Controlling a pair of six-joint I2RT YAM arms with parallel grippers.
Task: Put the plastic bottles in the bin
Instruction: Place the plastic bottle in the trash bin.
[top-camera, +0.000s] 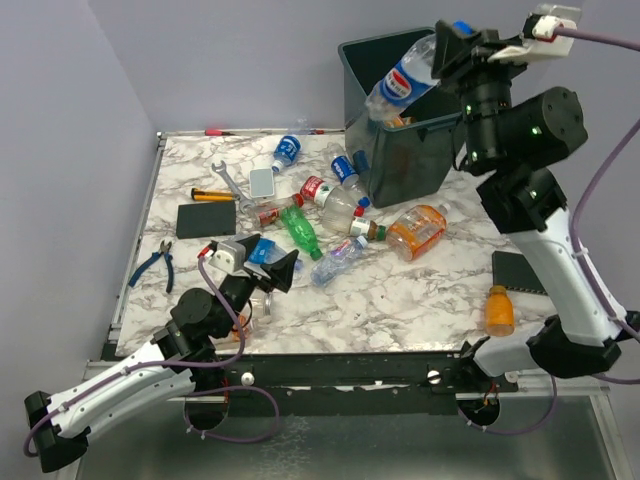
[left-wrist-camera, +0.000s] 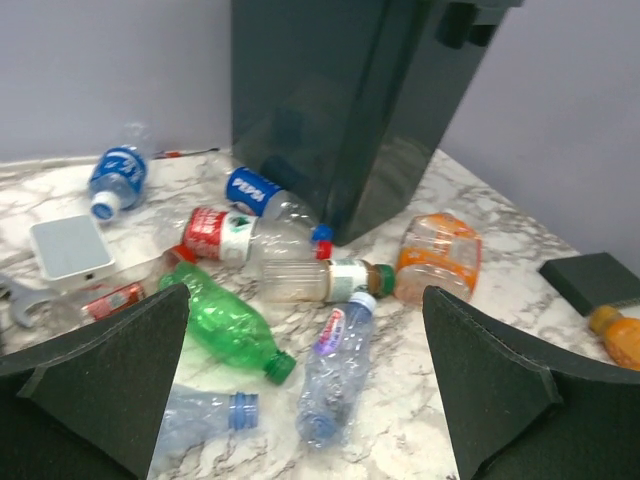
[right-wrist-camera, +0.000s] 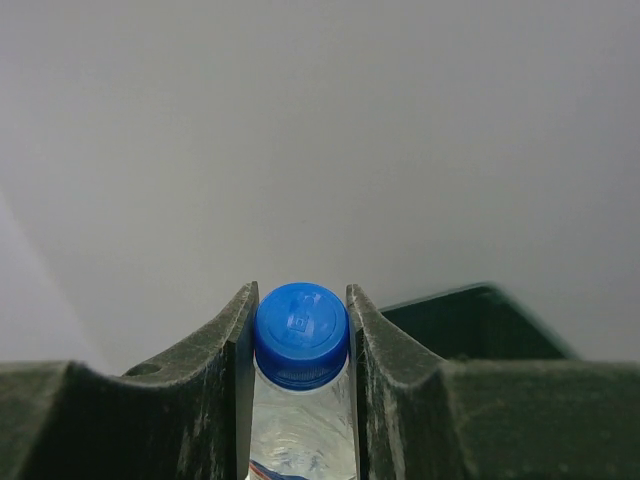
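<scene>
My right gripper is shut on the blue-capped neck of a clear bottle with a blue label, which hangs tilted over the dark bin. The bin's rim shows behind the right fingers. My left gripper is open and empty, well above the left of the table. Between its fingers lie a green bottle, a clear blue-capped bottle and a clear bottle with a green cap. An orange bottle and red-labelled and blue-labelled bottles lie near the bin.
A wrench, a grey slab and a black slab lie at the left, with pliers by the left edge. Another black slab and a small orange bottle lie at the right front.
</scene>
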